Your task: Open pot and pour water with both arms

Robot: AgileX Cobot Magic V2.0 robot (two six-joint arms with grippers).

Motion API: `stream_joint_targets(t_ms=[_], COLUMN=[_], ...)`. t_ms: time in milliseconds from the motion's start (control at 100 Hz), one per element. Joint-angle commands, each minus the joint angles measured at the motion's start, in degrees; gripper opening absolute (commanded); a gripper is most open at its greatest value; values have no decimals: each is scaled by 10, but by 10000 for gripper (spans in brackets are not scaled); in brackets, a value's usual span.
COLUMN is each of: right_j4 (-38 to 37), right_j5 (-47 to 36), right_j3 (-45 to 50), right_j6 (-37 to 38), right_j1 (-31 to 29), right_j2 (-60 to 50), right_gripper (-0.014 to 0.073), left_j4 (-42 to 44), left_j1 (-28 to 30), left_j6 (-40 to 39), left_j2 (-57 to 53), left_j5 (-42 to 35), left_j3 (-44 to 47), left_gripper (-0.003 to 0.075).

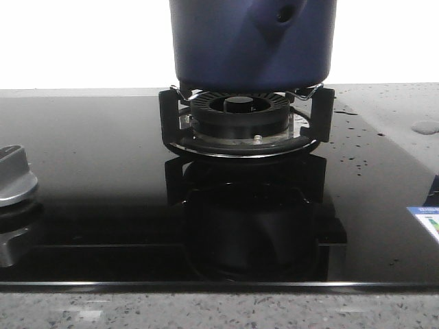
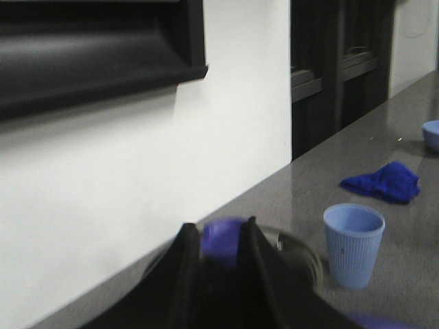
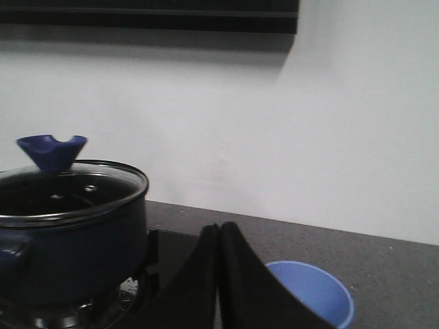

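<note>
One pot (image 1: 252,42) is sitting on the black burner (image 1: 240,116) at the middle of the glossy black cooktop (image 1: 96,185), its dark blue wall filling the top of the front view, with the tapered side mount and its hole facing the camera. One metal knob (image 1: 14,179) is lying at the cooktop's left edge, and water drops are speckling the glass to the right of the burner.

Both wrist views are showing the glass lid (image 3: 72,188) resting on the pot, topped by a blue knob (image 3: 51,151); the right gripper (image 3: 219,236) is hanging beside the pot with its dark fingers pressed together on nothing, above one light blue cup (image 3: 312,291).

Only the left wrist view is showing the grey counter (image 2: 384,274) running on past the stove, carrying a blue ribbed cup (image 2: 352,243), one crumpled blue cloth (image 2: 384,181) and a bowl edge (image 2: 431,135), with bare counter between them. The left gripper (image 2: 219,240) is straddling the blurred blue knob; whether it is clamping it, I cannot tell.
</note>
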Motion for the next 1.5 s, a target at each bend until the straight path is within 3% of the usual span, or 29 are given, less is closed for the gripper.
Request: stream_joint_targets(t_ms=[0, 100, 310, 440, 1270, 1340, 1410, 1490], right_j4=[-9, -9, -9, -9, -9, -9, -9, -9], right_j5=[-15, -16, -16, -16, -16, -16, -16, -16], right_j3=[-15, -15, -15, -15, -15, -15, -15, -15], right_j6=[-27, -38, -38, -38, -38, -38, -38, -38], right_j1=[35, 63, 86, 86, 86, 86, 86, 86], right_j2=[-12, -34, -72, -77, -77, -77, -77, -77], right_gripper=[-71, -71, -71, -71, -71, -71, -71, -71], left_j4=[-21, -21, -48, -49, -47, -24, 62, 226], left_j1=[2, 2, 2, 2, 2, 2, 9, 23], left_j6=[-8, -8, -8, -8, 0, 0, -18, -156], left_j2=[-76, -144, -266, -315, -332, -332, -333, -337], left_j5=[-38, -75, -183, -210, -216, -222, -211, -209], left_j3=[75, 161, 282, 321, 337, 337, 337, 337], left_gripper=[47, -19, -20, -20, -20, -20, -20, -20])
